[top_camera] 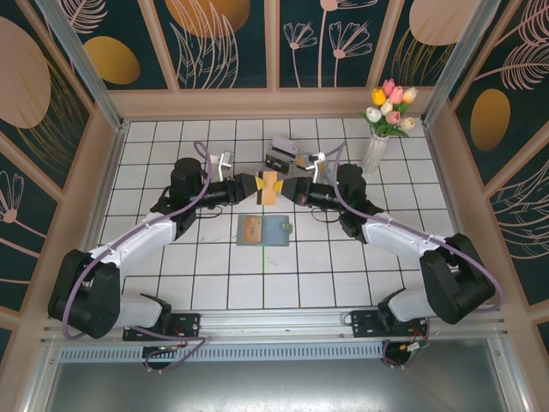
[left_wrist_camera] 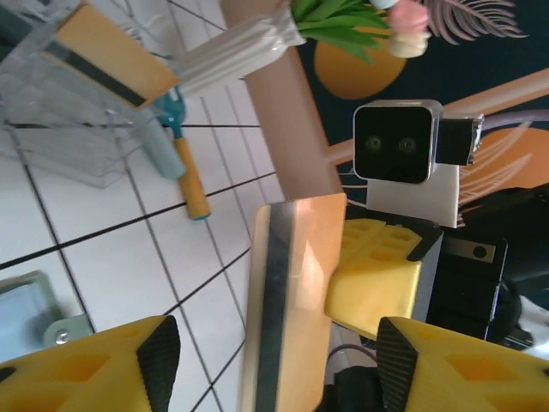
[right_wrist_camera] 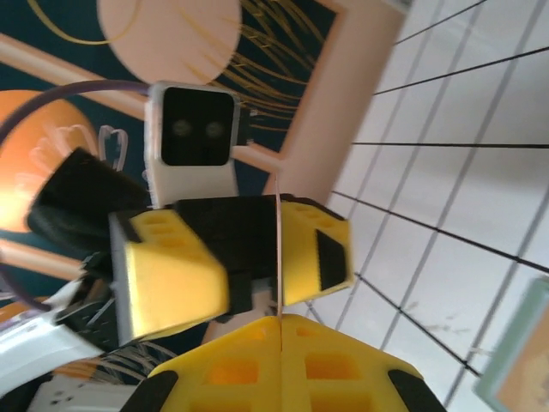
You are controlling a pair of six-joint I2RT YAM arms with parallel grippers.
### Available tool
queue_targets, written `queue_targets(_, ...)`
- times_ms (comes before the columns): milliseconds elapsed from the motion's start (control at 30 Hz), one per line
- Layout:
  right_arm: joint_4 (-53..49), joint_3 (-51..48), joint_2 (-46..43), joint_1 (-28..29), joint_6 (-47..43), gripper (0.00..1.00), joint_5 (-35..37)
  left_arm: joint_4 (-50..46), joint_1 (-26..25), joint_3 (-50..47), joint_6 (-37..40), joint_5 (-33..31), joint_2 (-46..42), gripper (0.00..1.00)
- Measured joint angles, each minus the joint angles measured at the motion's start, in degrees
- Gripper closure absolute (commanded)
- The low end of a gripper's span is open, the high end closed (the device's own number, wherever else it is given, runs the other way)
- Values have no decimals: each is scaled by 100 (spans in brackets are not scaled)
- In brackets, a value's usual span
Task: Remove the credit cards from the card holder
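Observation:
An orange credit card (top_camera: pixel 270 187) with a dark stripe hangs in the air between both grippers, above the table's middle. My right gripper (top_camera: pixel 284 190) is shut on it. In the right wrist view the card (right_wrist_camera: pixel 279 249) shows edge-on, rising from the closed right gripper (right_wrist_camera: pixel 281 319). My left gripper (left_wrist_camera: pixel 279 365) is open, one finger on each side of the card (left_wrist_camera: pixel 292 300) with a gap to both pads. The grey-green card holder (top_camera: pixel 276 230) lies open and flat on the tiles just in front, with a tan-orange card (top_camera: pixel 251 229) on its left half.
A clear plastic tray (top_camera: pixel 283 155) stands behind the grippers; in the left wrist view another orange card (left_wrist_camera: pixel 107 53) lies in the tray (left_wrist_camera: pixel 77 129). An orange-handled teal garden fork (left_wrist_camera: pixel 184 163) lies beside it. A vase of tulips (top_camera: pixel 377 142) stands at the back right.

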Motion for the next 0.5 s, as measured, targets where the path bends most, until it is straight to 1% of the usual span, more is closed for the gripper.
queue_targets(100, 302, 4, 72, 0, 197, 100, -203, 258, 20, 0, -173, 166, 2, 54)
queue_targets(167, 417, 4, 114, 0, 304, 100, -291, 463, 33, 0, -302, 232, 13, 66)
queue_targets(233, 481, 4, 118, 0, 378, 100, -361, 748, 42, -9, -492, 293, 20, 81)
queue_targets(300, 557, 4, 118, 0, 404, 100, -402, 1075, 42, -31, -691, 326, 20, 90)
queue_targets(367, 638, 4, 118, 0, 468, 91, -409, 1346, 46, -68, -879, 323, 20, 99)
queue_targets(433, 748, 4, 118, -2, 573, 82, -404, 1561, 59, -125, -1084, 319, 20, 100)
queue_targets(500, 863, -17, 118, 0, 769, 71, -358, 1709, 59, -162, -1187, 278, 9, 100)
